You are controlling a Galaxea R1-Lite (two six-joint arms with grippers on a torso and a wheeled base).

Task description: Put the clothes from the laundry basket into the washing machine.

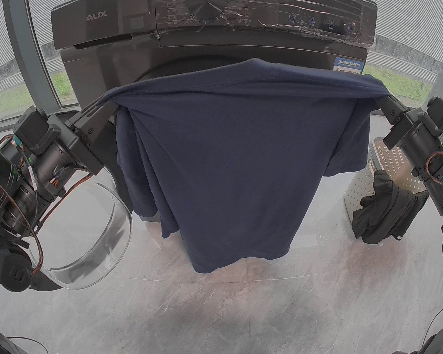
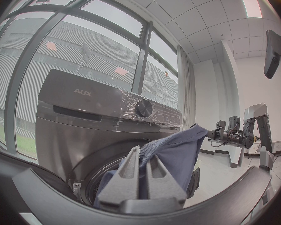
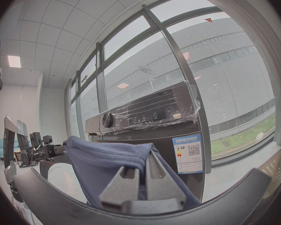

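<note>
A navy blue T-shirt (image 1: 241,158) hangs spread out in front of the dark grey washing machine (image 1: 108,20), stretched between both grippers. My left gripper (image 1: 108,106) is shut on the T-shirt's left shoulder (image 2: 153,150), and my right gripper (image 1: 379,99) is shut on its right shoulder (image 3: 115,157). The cloth hides the drum opening in the head view. In the left wrist view the drum opening (image 2: 98,183) shows behind the shirt. A white laundry basket (image 1: 394,161) stands on the floor at the right, with a black garment (image 1: 386,207) draped over its rim.
The washer's clear round door (image 1: 83,232) stands swung open at the left, just under my left arm. Pale marble floor (image 1: 261,310) lies in front of the machine. Large windows rise behind the washer.
</note>
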